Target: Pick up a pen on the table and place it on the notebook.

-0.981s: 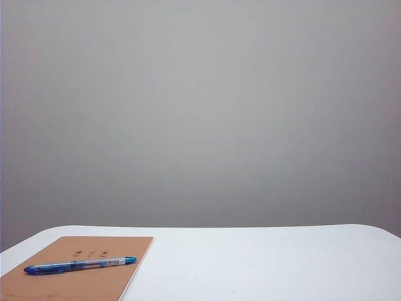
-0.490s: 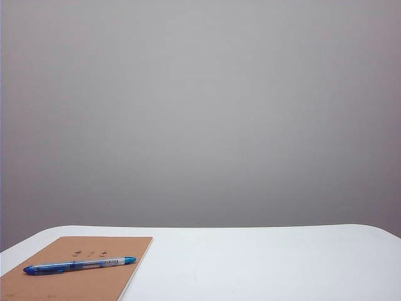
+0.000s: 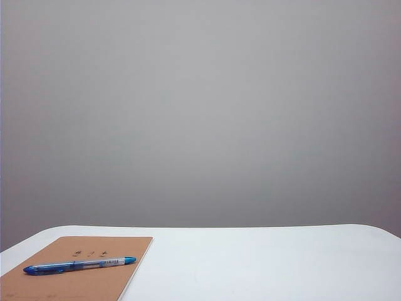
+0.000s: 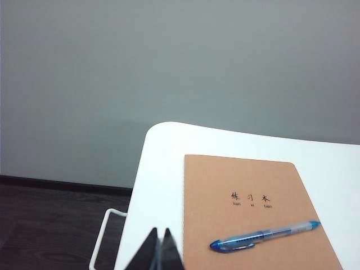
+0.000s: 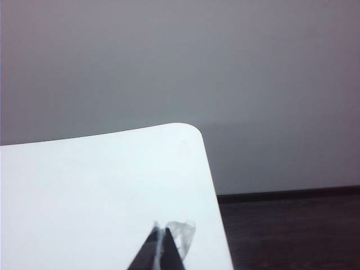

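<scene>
White table (image 3: pixel 263 263) w/ rounded corners fills the bottom of the exterior view; plain grey wall (image 3: pixel 200 113) behind it. Wrist views add a dark floor (image 4: pixel 50 225) and dark baseboard below the wall, plus a white wire frame (image 4: pixel 104 236) at the table's side.

Notebook (image 3: pixel 81 276), tan cover, lies flat at lower left of the exterior view. Pen (image 3: pixel 79 265) rests on it, lengthwise across the cover, just below the small dark marks.

Left gripper (image 4: pixel 159 250): fingers pressed together, nothing between them, over the table edge, near the notebook's side, apart from the pen. Right gripper (image 5: pixel 162 247): fingers also pressed together, empty, over bare table near a far corner; pen not in that view.

Count: 1 pen, 1 notebook, 1 table, 2 grippers.
</scene>
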Controlling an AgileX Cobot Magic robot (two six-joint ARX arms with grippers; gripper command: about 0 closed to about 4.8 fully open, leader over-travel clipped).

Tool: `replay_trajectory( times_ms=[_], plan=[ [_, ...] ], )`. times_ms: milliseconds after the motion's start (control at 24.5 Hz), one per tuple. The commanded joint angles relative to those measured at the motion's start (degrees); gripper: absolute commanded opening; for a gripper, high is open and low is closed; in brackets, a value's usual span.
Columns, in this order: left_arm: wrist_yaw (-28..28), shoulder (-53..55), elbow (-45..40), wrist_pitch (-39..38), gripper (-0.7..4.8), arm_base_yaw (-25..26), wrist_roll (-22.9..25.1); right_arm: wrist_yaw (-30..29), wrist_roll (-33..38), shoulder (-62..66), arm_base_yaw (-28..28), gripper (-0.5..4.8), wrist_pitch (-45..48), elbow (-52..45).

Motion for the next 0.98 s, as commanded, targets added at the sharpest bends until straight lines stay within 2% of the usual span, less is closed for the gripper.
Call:
replay_trajectory(
  times_ms=[41,163,286,981],
  plan=[
    [0.96,0.02,0.15,-0.79,-0.06,0.02,1.75,0.13,2.12,0.04,0.02,-0.05,-0.50,-0.35],
    [0.70,0.02,0.15,-0.81,-0.06,0.04,1.68,0.13,4.11,0.20,0.04,-0.05,-0.50,-0.35],
    [0.92,0.02,0.15,-0.79,-0.05,0.02,1.29,-2.36,4.42,0.13,0.11,-0.05,-0.55,-0.35],
    [0.92,0.02,0.15,-0.79,-0.05,0.02,1.14,-2.47,4.31,0.11,0.11,-0.05,-0.55,-0.35]
  ],
)
